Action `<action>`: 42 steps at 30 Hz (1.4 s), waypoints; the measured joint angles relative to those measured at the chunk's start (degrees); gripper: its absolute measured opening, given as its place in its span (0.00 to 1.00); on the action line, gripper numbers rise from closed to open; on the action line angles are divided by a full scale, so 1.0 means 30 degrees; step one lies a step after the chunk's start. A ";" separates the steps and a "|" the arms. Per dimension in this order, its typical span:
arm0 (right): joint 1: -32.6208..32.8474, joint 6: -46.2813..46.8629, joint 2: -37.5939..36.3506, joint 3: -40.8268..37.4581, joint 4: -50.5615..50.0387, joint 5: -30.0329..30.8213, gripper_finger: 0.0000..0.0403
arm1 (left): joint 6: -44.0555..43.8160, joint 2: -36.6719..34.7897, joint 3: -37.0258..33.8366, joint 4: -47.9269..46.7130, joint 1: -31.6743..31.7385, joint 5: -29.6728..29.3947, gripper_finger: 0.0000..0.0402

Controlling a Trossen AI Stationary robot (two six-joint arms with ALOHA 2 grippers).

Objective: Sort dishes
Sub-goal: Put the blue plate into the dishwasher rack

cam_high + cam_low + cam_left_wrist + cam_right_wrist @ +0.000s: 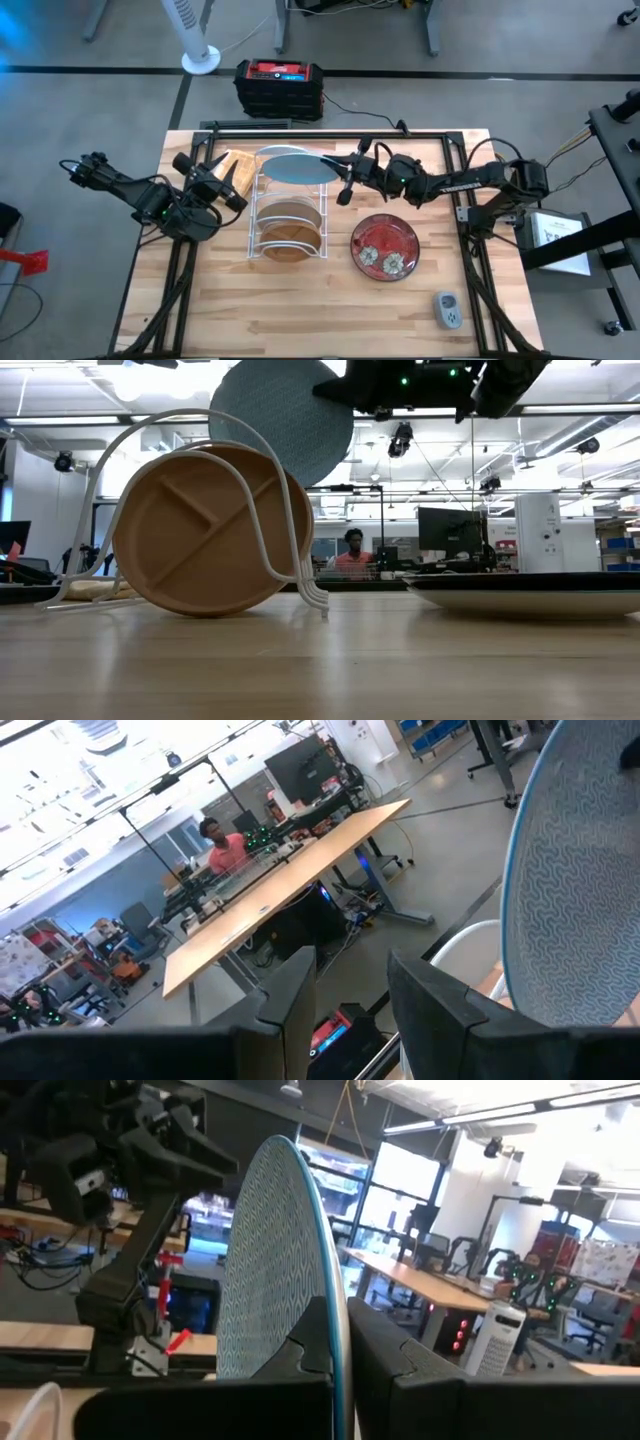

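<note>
We find the light blue plate (296, 166) held on edge above the far end of the white wire rack (288, 222), its patterned face turned toward the left arm – in the low view it hangs clear above the rack's loops. The right gripper (338, 166) is clamped on its rim; in the right wrist view the two dark fingers (300, 1342) press either side of the plate's thin edge (285, 1260). Below it, the brown wooden divided plate (205, 532) stands upright in the rack, leaning against the wires. To the right of the rack the red plate with white flowers (385, 246) lies flat on the wooden table (210, 310), well apart from the others. The left gripper (222, 180) hovers just left of the rack, holding nothing – its fingers (290, 995) stand apart, with the blue plate's face close ahead of them. A tan block (240, 168) lies beside that gripper. A small grey device (449, 310) sits near the table's right near corner. Beyond the table we see a person in a red top (351, 558) seated at a desk
</note>
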 joint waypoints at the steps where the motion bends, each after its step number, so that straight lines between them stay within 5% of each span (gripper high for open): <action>1: -0.0005 0.0035 0.0113 0.0000 0.0053 0.0001 0.00 | -0.0148 0.0000 0.0000 -0.0129 0.0004 -0.0007 0.29; 42: 0.0001 0.2195 0.3875 0.0160 0.0879 0.0004 0.00 | -0.3031 -0.0031 -0.1001 -0.2048 0.0005 -0.0035 0.29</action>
